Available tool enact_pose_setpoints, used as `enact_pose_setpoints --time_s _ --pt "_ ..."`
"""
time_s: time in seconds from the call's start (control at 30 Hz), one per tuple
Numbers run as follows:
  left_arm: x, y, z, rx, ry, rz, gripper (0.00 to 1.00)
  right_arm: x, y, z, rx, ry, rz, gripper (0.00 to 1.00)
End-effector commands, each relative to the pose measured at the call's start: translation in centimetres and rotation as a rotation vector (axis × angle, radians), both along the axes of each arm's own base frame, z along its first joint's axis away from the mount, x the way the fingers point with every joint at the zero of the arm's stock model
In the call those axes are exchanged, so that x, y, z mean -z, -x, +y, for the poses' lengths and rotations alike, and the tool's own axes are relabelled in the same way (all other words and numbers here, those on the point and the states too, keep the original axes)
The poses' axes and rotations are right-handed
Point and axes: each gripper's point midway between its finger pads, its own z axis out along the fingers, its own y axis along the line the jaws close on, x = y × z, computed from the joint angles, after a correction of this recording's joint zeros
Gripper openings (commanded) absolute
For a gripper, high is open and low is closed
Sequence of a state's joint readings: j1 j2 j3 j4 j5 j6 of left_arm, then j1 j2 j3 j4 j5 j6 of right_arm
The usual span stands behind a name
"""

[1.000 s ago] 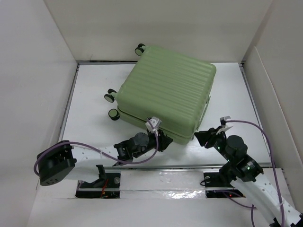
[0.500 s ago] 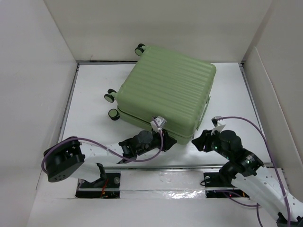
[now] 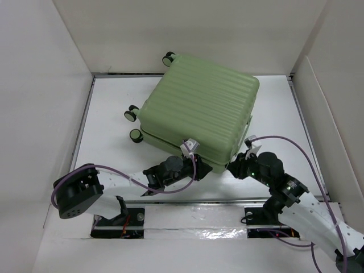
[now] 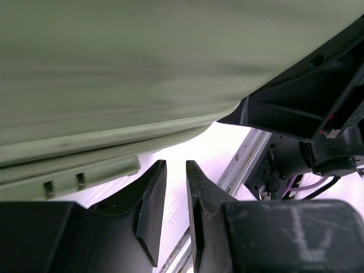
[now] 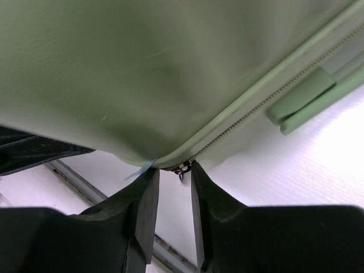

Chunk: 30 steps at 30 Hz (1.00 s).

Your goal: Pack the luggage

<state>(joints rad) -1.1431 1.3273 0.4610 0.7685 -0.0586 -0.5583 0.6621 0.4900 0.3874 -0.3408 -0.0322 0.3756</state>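
Observation:
The luggage (image 3: 199, 111) is a pale green ribbed suitcase lying flat and closed in the middle of the table. My left gripper (image 3: 203, 169) sits low at its near edge. In the left wrist view its jaws (image 4: 176, 168) stand a narrow gap apart with nothing between them, under the green shell (image 4: 142, 68). My right gripper (image 3: 233, 167) is at the near right corner. In the right wrist view its jaws (image 5: 174, 170) are open, tips touching the shell's rim, with the small metal zipper pull (image 5: 183, 168) hanging between them.
Black wheels (image 3: 135, 135) stick out on the suitcase's left side. A green side handle (image 5: 301, 99) runs beside the zipper line. A thin blue strip (image 5: 139, 169) pokes from the seam. White walls (image 3: 45, 114) box the table in; a metal rail (image 3: 227, 200) crosses the near edge.
My right arm has swung left and forward up to the suitcase's near right corner, and its jaws have narrowed. The left gripper shifted slightly right along the near edge, then held.

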Motion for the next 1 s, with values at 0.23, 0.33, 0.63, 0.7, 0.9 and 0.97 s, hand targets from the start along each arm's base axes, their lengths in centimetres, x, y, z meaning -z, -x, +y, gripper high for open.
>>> enact_pose_setpoints --time_s 0.23,0.33,0.63,0.7,0.9,0.97 --pt "-2.6 -1.1 -1.3 -0.017 0.075 -0.026 0.18 0.2 -1.0 0.4 0.033 -0.093 -0.120 0.01" --pt "-2.2 -1.8 -1.3 -0.038 0.064 -0.027 0.17 0.5 -1.1 0.4 0.036 -0.086 -0.126 0.00" --pt "-3.8 -4.4 -2.4 -0.133 0.109 -0.058 0.16 -1.2 1.9 2.6 -0.180 -0.073 -0.091 0.00" --pt "-3.7 -5.0 -2.8 -0.150 0.103 -0.064 0.14 -1.5 3.6 3.3 -0.275 -0.061 -0.045 0.00" --pt "-5.0 -6.5 -5.1 -0.155 0.132 -0.075 0.13 -6.8 8.3 8.0 -0.528 -0.150 -0.071 0.00" --pt "-5.3 -6.9 -5.8 -0.155 0.146 -0.073 0.13 -6.7 9.7 10.2 -0.584 -0.176 -0.047 0.00"
